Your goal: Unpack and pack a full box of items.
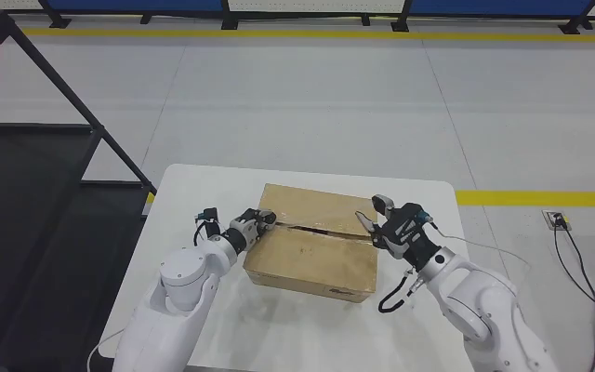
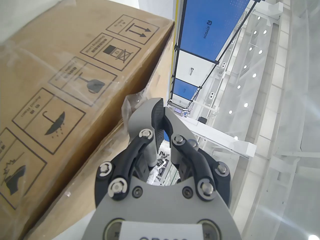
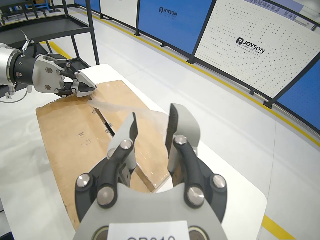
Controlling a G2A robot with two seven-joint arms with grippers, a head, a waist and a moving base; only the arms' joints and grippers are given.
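Blue and white panels (image 3: pixel 162 13) stand behind a white counter (image 1: pixel 209 186), and the cardboard box (image 1: pixel 311 246) lies in its middle with flaps down, so the contents are hidden. The left jaws are closed on a strip of clear tape (image 3: pixel 120 107) at one end of the seam, I think to peel it off. The right jaws are open and hold nothing above the other end, probably ready to take the tape
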